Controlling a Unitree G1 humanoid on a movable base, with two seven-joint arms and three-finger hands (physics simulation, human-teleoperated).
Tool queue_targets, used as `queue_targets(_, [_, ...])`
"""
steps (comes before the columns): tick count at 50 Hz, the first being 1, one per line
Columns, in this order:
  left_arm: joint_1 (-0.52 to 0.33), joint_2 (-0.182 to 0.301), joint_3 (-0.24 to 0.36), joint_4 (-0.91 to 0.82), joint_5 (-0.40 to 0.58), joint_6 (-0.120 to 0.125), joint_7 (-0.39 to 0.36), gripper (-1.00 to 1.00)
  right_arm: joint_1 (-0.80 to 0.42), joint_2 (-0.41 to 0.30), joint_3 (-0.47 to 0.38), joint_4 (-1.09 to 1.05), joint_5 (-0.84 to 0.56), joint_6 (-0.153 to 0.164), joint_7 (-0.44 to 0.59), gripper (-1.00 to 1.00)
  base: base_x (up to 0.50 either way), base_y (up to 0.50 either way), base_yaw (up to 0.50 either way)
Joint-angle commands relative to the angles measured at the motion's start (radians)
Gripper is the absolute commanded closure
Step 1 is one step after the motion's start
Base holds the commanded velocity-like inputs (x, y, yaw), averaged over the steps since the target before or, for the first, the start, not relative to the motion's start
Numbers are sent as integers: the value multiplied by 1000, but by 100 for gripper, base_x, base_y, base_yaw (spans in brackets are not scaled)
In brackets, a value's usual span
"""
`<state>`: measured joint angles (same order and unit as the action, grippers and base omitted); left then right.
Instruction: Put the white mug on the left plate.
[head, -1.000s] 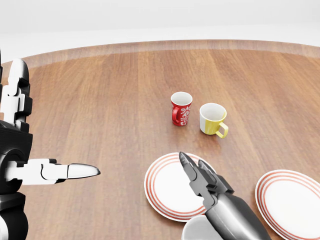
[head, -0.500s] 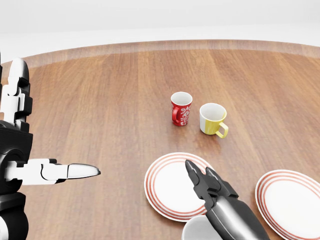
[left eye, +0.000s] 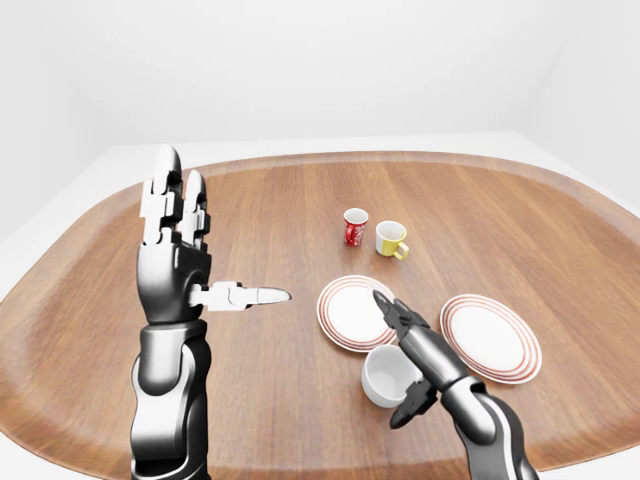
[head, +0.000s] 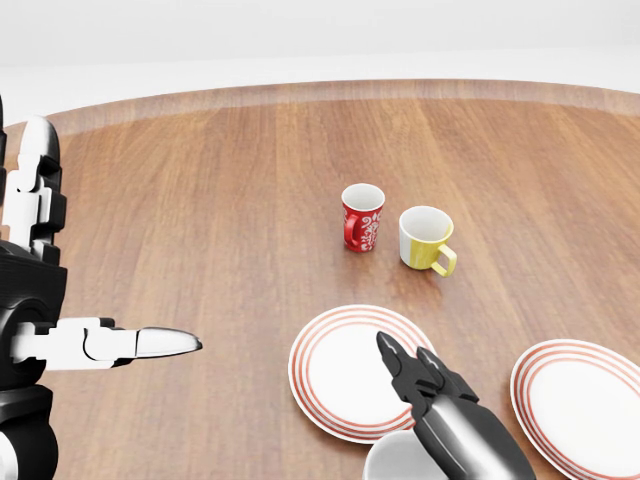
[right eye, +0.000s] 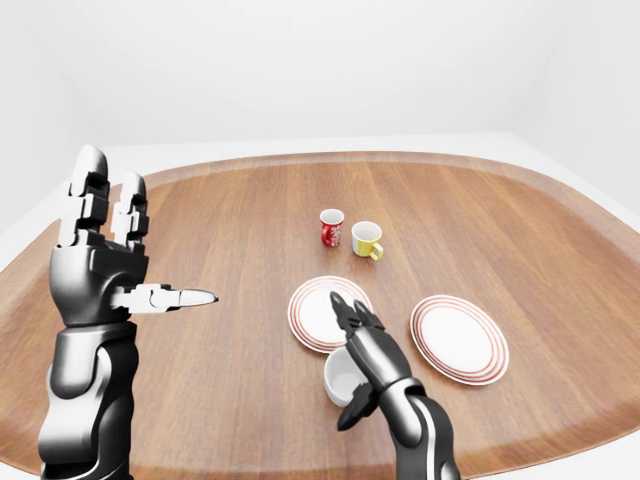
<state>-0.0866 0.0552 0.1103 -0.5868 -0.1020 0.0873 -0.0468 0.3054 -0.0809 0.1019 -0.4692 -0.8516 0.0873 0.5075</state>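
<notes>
- Table (left eye: 260, 380): you faced a rounded wooden top with a white rim, and it carried all the crockery.
- White mug (left eye: 388, 376): it stood upright on the bare wood toward the bottom of the left-eye view, just below the lower edge of the left plate (left eye: 345, 310) and not on it. Its mouth faced up. In the head view only a slice of its rim showed at the bottom edge.
- Right hand (left eye: 405, 360): you had it beside the mug on the mug's right. Two long fingers (left eye: 390, 312) reached up over the lower right part of the left plate, while the thumb curled below the mug. The fingers were spread apart and not closed round the mug; whether they touched its wall cannot be told from these views.
- Left hand (left eye: 178, 255): you held it raised at the left of the left-eye view, well apart from the crockery. Its fingers pointed straight up and its thumb stuck out sideways toward the plates; the hand was spread wide and empty.
- Right plate (left eye: 490, 337): a second white plate with red rings lay to the right of the first, with bare wood between them.
- Red mug (head: 362, 217) and yellow mug (head: 426, 239): these two stood upright close together above the plates, the red one to the left. The yellow mug's handle pointed lower right.
</notes>
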Motion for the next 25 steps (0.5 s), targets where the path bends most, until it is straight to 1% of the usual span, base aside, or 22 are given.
queue_targets(1, [0,0,1,4,0,0,-1,-100,-23,0,-22,40,7,0,21,-100,0,0,0])
queue_targets(19, [3,-2,-3,6,3,0,-1,-100,-65,3,-39,63,-15,0,44,-100,0,0,0])
queue_targets(25, [4,-3,-5,6,4,0,0,-100,-71,0,-48,86,-11,0,38,-100,0,0,0])
